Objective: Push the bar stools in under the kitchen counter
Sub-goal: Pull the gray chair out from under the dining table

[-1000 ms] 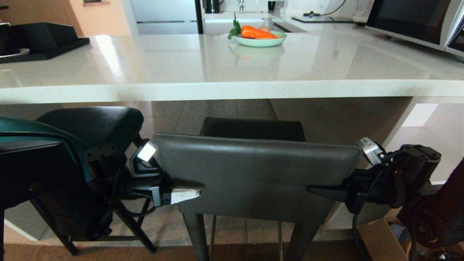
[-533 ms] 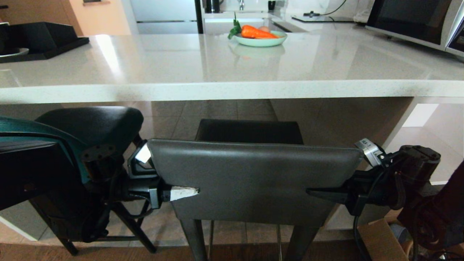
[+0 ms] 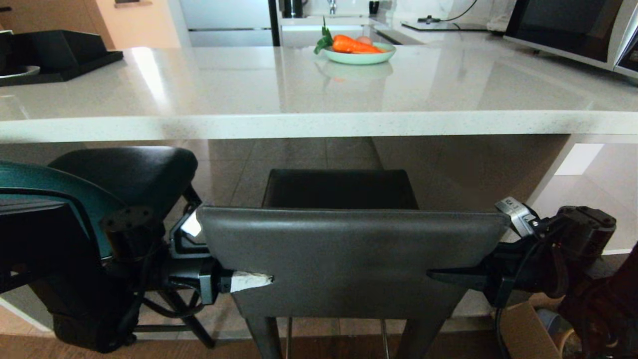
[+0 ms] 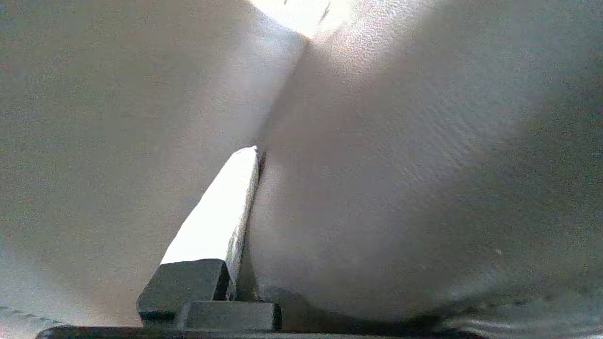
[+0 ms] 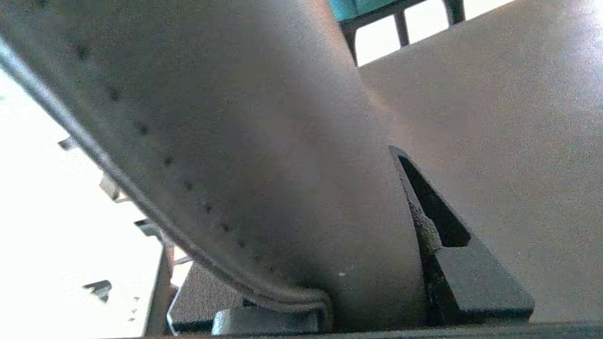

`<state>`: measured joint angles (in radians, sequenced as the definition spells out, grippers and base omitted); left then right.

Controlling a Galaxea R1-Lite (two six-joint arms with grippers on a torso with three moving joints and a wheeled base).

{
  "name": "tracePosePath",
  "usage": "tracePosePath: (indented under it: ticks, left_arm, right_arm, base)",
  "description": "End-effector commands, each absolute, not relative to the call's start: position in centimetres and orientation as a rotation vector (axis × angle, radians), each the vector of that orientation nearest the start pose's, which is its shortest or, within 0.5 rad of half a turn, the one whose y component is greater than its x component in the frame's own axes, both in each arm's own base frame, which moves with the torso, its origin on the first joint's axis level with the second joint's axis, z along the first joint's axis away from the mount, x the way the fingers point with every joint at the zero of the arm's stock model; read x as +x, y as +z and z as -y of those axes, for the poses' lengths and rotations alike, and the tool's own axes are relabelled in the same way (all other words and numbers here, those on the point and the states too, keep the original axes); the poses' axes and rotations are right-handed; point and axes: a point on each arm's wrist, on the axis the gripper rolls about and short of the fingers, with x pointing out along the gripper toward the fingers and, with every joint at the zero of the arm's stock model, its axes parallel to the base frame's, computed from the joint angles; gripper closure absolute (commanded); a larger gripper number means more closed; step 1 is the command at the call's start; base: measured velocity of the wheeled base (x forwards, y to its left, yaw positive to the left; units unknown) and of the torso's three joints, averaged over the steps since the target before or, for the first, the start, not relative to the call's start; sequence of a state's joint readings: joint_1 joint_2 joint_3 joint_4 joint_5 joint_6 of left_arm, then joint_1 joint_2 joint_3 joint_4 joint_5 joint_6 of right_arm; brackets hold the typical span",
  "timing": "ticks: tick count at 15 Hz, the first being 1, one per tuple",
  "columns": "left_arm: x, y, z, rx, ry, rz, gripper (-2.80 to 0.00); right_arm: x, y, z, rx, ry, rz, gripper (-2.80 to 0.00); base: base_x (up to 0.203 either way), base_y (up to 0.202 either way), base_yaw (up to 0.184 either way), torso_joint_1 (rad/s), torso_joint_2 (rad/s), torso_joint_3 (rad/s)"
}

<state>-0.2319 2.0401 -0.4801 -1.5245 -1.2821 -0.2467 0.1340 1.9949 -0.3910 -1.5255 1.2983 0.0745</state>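
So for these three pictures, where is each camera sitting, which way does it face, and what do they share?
Head view: up on the robot, looking forward and down over the kitchen counter at the grey stool; left gripper and right gripper flank its back.
Left wrist view: behind the left gripper's fingers, pressed close to the stool's backrest.
Right wrist view: behind the right gripper's fingers, also at the backrest; the teal stool peeks beyond.
Shared: the grey stool's back.

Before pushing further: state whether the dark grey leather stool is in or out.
Partly in: the dark grey leather stool's seat lies under the white stone counter, its backrest outside.
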Motion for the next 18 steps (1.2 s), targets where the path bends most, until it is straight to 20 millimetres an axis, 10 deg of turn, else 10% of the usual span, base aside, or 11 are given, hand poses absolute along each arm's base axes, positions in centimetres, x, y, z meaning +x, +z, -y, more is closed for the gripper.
tracePosePath:
  ticks: [1,9,18]
  left_arm:
    - [27.5,9.3,9.3,-0.225,-1.529,-0.236,0.0]
    - [24.8,9.3,9.6,-0.27,-1.558,-0.31,0.0]
    - [26.7,7.5,10.4,-0.142,-1.558,-0.197,0.0]
  right_arm:
    - [26.5,9.4,-5.9,0.109,1.435,-0.123,0.0]
    - [22.6,9.6,-7.0,0.158,1.43,-0.197,0.0]
    - [23.3,9.5,-7.0,0.153,1.423,-0.189,0.0]
  base:
    - [0.0,0.0,0.0,0.0,0.0,0.0]
    - [0.0,0.0,0.0,0.0,0.0,0.0]
    - [-0.008,0.0,0.0,0.001,0.0,0.0]
